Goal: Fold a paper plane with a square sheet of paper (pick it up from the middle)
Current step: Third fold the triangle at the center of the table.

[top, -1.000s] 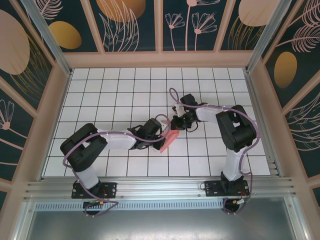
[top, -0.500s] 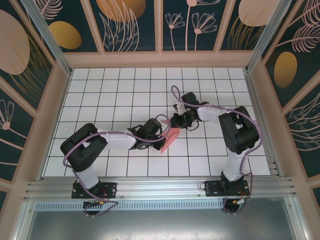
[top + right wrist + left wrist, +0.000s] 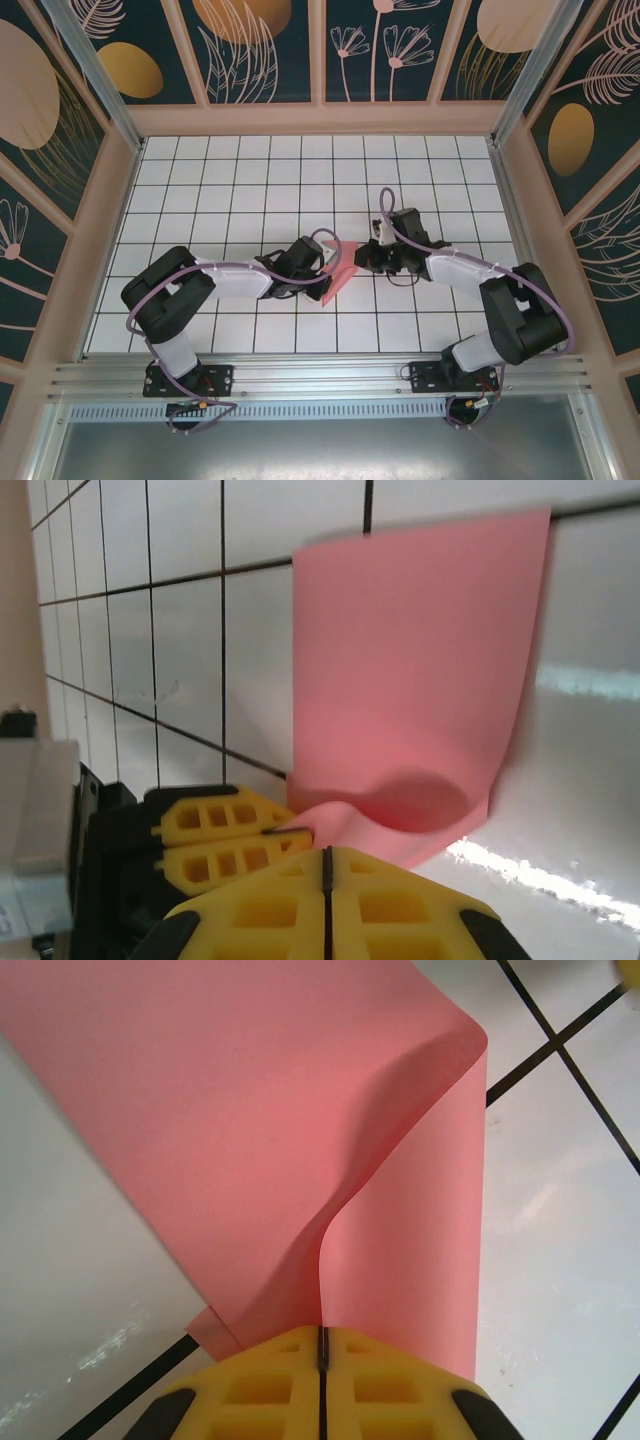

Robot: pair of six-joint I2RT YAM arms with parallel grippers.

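White gridded tabletop, with both arms reaching toward its middle. The left arm lies low from the near-left corner and the right arm bends in from the near-right. The square sheet of paper is about mid-tabletop, a bit toward the near edge, curled up rather than flat. The left end effector is clenched on its edge. The right end effector is clenched too, raised above the table and clear of the sheet.
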